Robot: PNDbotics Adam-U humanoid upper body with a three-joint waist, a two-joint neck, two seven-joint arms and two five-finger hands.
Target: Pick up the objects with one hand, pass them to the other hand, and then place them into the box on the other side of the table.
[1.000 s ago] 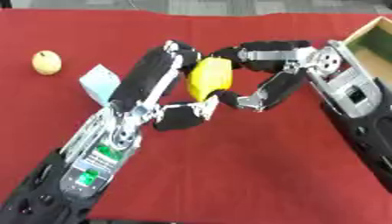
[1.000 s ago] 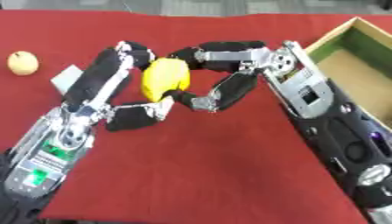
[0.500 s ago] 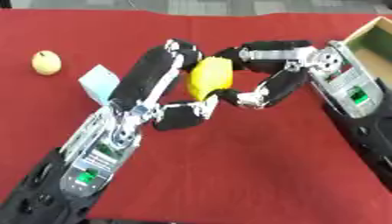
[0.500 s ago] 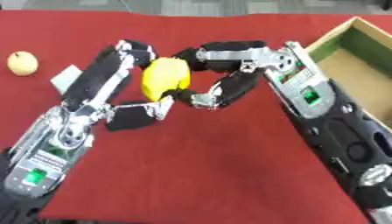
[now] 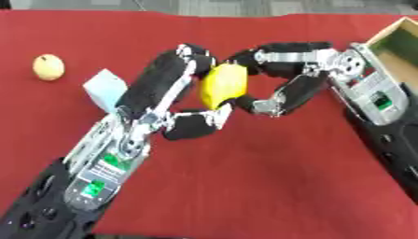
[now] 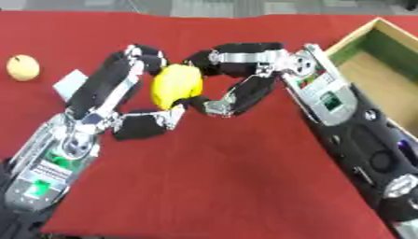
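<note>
Red table (image 5: 245, 186), both robot hands gripping yellow lemon (image 5: 223, 85)

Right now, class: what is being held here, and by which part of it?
A yellow fruit, mid-handover above the red table. The left robot hand curls round its left side and bottom end; the right robot hand closes on its top and right side.
</note>
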